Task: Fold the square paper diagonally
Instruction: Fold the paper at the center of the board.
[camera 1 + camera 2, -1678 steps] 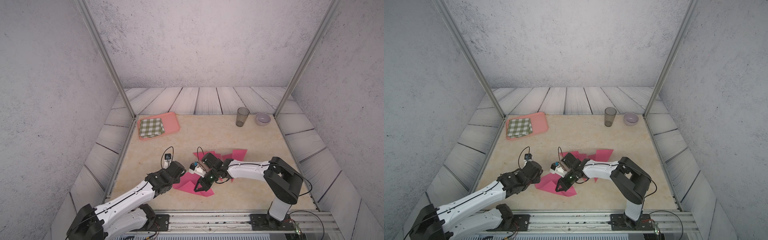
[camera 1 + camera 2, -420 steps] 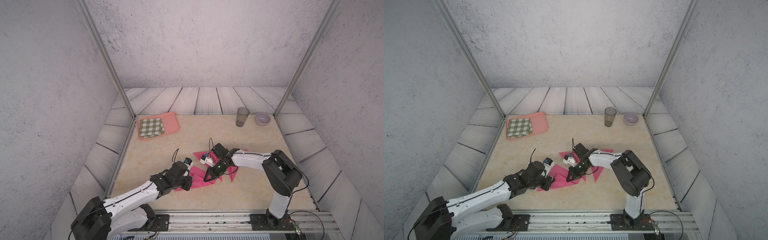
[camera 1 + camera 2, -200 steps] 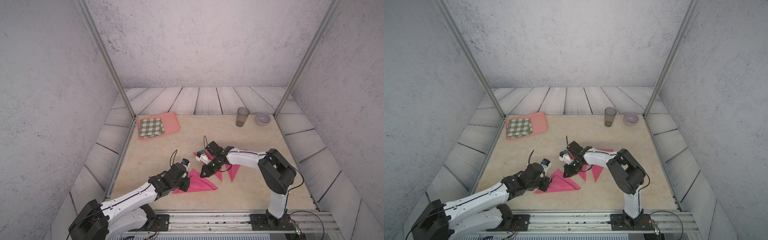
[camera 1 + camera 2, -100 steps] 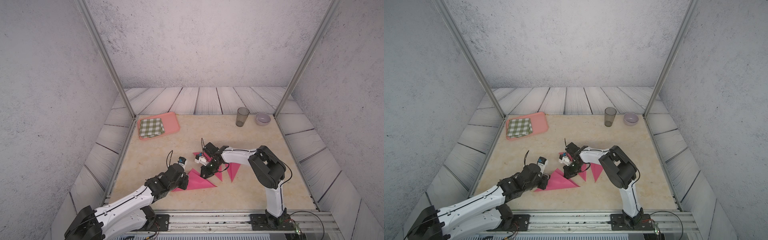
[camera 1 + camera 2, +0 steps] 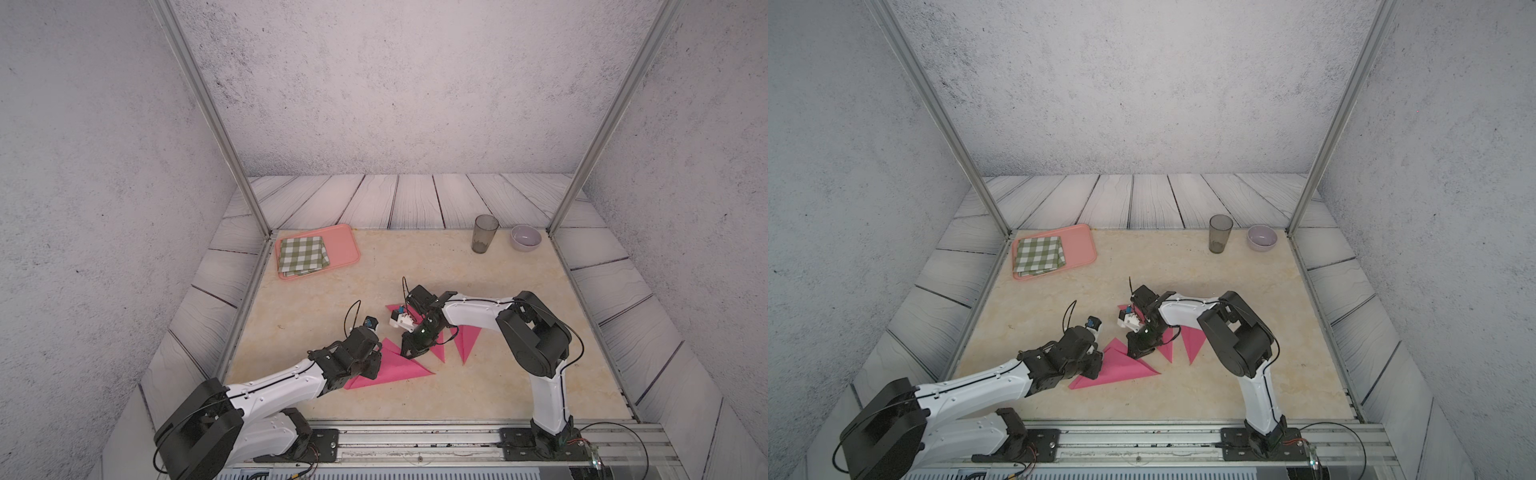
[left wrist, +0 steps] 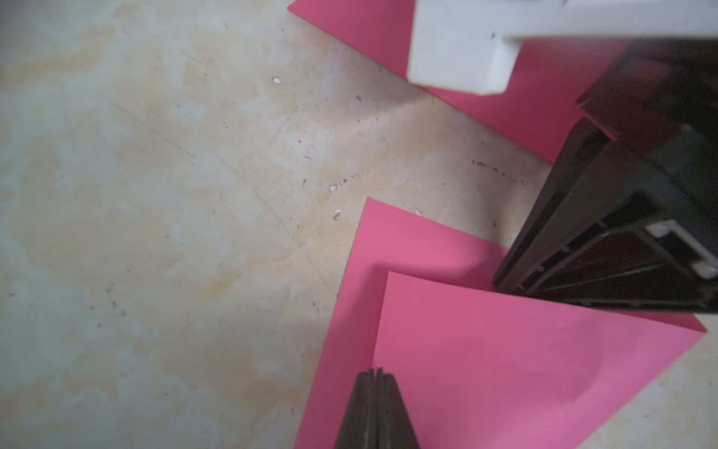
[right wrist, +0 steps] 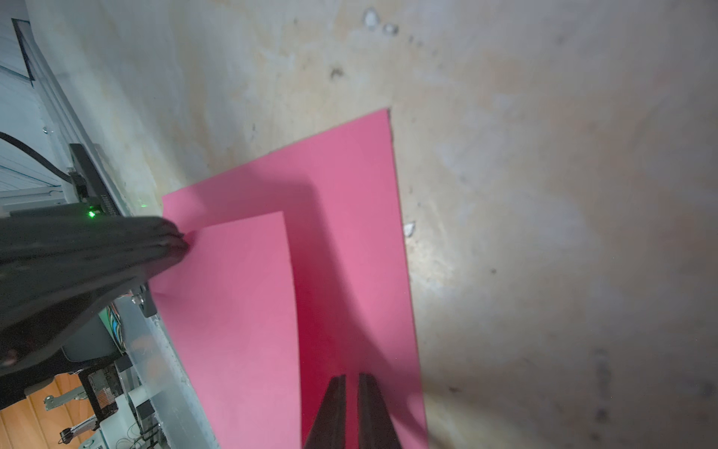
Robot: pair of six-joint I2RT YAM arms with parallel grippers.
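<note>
Beige, stone-patterned tabletop [image 5: 415, 266] inside grey walls is your work surface. The pink paper [image 5: 397, 369] lies near its front edge, between the two arms. A couple of seconds ago it was a broader, half-turned shape. Since then the flap has been carried over, and you now have a long triangle with its sharp point toward the right arm's side. Your left gripper [image 6: 375, 375] is clamped tight on the edge of the upper layer. Your right gripper [image 7: 351, 379], at the triangle's far corner, has eased its jaws to a narrow slit over the last second and has hold of nothing. Its tips are over the lower layer, just beside the flap's edge, but you cannot tell from these views whether they press on it. So the diagonal fold is there in outline, yet I would not call it done. In both wrist views the upper corner sits inside the lower one, with a strip of the bottom layer showing along two sides. The shadow under the flap suggests it is raised, not creased. You will probably want to nudge the flap with the left arm until the corners meet, then press along the fold. Mind the spare pink sheets [image 5: 467, 338] under the right arm, which are close enough to be dragged.
</note>
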